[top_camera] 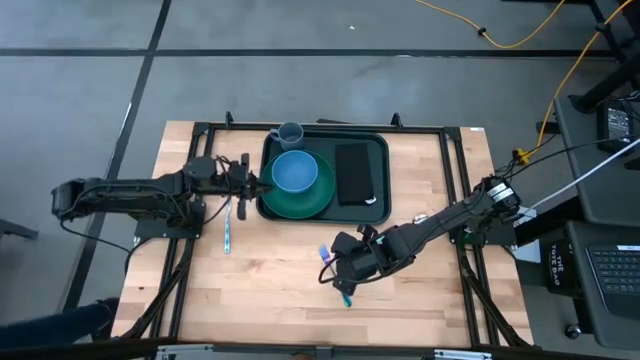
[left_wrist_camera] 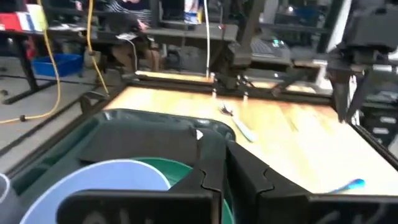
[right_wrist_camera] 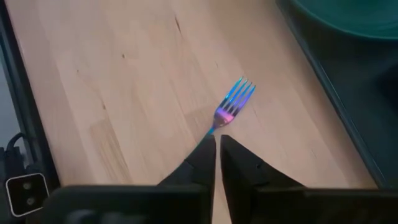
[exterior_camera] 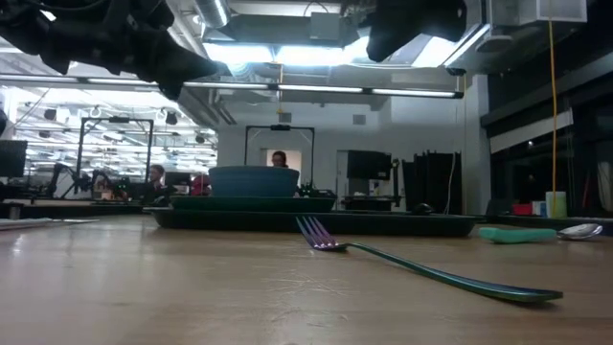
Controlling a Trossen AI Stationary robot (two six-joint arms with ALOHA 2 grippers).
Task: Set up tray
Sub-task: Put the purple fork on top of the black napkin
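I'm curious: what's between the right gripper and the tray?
Only bare wood and the fork's tines, in the right wrist view; the right gripper sits over its handle, short of the tray.

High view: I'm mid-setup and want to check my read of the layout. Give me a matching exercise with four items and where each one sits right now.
Things:
1. blue bowl
2. black napkin
3. fork
4. grey cup

Places:
A. lying flat in the tray, beside the green plate
B. at a corner of the tray
C. on the green plate
D. on the bare table, outside the tray

Pairs: 1-C, 2-A, 3-D, 4-B
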